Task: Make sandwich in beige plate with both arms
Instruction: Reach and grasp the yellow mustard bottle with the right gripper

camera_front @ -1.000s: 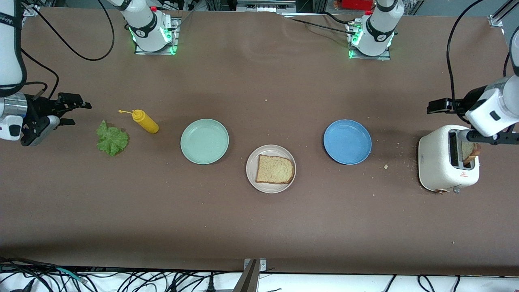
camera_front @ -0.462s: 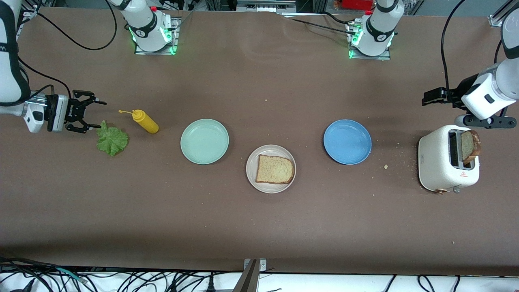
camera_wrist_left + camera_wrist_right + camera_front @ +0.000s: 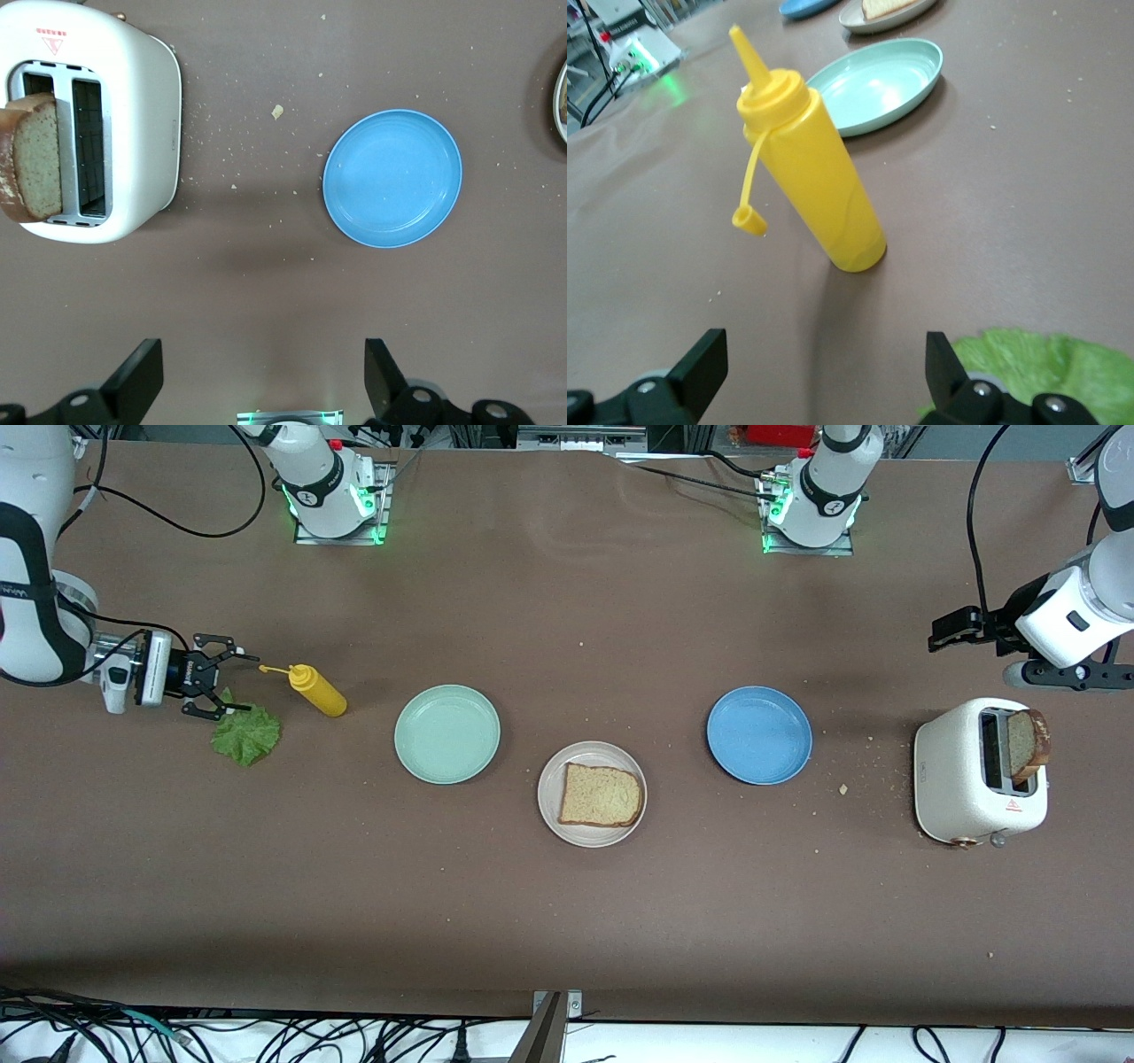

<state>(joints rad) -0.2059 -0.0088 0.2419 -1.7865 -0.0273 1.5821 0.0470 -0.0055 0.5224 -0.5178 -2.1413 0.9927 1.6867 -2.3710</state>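
The round pale beige plate sits at centre frame on the brown counter, carrying one square tan bread slice with brown crust. The ruffled green lettuce leaf lies flat at left of frame, toward my right arm's end of the counter. My right tool is at the leaf's upper left edge, fingers spread wide and holding nothing. In the right wrist view the leaf shows just under one finger, so it lies below and to the right of the tool. The yellow plastic squeeze bottle stands just beside it. The second bread slice stands upright in the white toaster at right of frame. My left tool hovers high over the table, behind the toaster, fully open and empty. Judgement: the right arm is nearer the lettuce, the left arm nearer the toast.
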